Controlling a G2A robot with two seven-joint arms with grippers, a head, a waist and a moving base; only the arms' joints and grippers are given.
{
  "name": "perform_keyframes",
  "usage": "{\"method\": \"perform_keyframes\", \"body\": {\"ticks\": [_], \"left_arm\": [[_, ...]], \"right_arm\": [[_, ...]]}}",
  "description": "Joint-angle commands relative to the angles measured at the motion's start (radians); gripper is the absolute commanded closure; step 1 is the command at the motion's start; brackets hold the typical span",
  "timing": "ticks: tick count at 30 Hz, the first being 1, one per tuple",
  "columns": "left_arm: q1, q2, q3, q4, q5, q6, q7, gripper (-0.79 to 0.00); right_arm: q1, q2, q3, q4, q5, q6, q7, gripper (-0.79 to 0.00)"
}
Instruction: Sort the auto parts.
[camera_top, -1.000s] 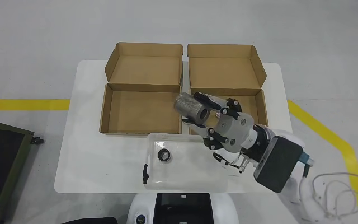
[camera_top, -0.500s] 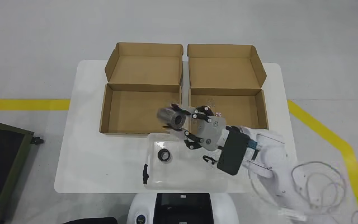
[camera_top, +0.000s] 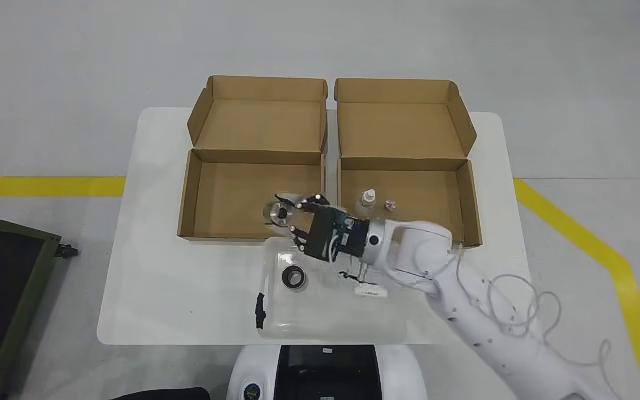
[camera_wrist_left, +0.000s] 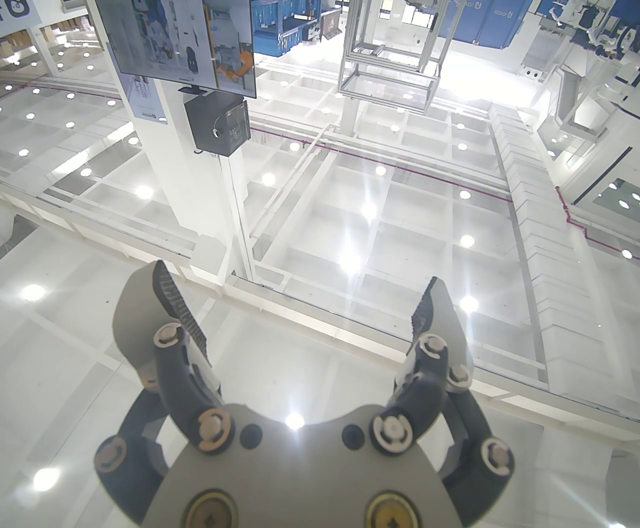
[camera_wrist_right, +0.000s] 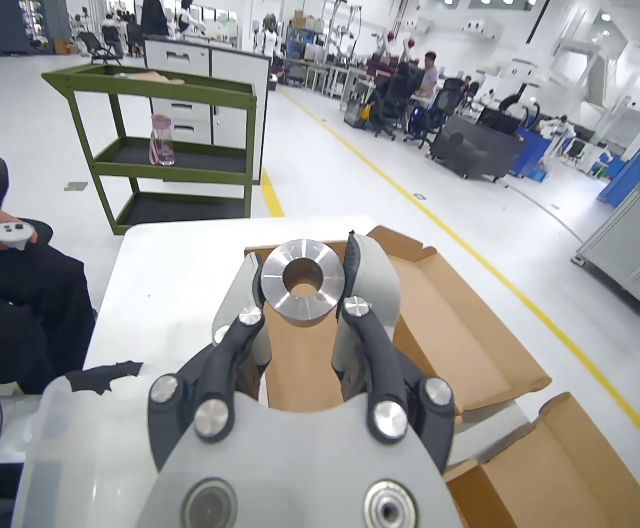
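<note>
Steel ring (camera_wrist_right: 303, 295) sat clamped in the right gripper (camera_wrist_right: 304, 265) above the left cardboard box (camera_top: 215, 205); left gripper (camera_wrist_left: 297, 282) gaped wide, holding nothing.

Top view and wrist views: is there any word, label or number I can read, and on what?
None can be read.
Cardboard boxes: no print shows.
Metal ring: no marking shows.
Screen overhead, left wrist view: print too small to read.
Blue panels overhead: lettering too blurred to read.
</note>
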Motion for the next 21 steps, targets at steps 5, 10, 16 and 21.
{"method": "perform_keyframes", "body": {"ticks": [5,10,16,21], "left_arm": [[0.0,0.0,0.0,0.0,0.0,0.0,0.0,-0.785],[0.0,0.0,0.0,0.0,0.0,0.0,0.0,-0.785],[0.0,0.0,0.0,0.0,0.0,0.0,0.0,-0.785],[0.0,0.0,0.0,0.0,0.0,0.0,0.0,-0.785]], "right_arm": [[0.079,-0.034,-0.064,0.117,0.029,0.021,0.118,0.0],[0.141,-0.062,-0.105,0.197,0.051,0.042,0.219,0.0],[0.203,-0.091,-0.147,0.266,0.074,0.034,0.342,0.0],[0.236,-0.111,-0.17,0.323,0.094,0.029,0.423,0.0]]}}
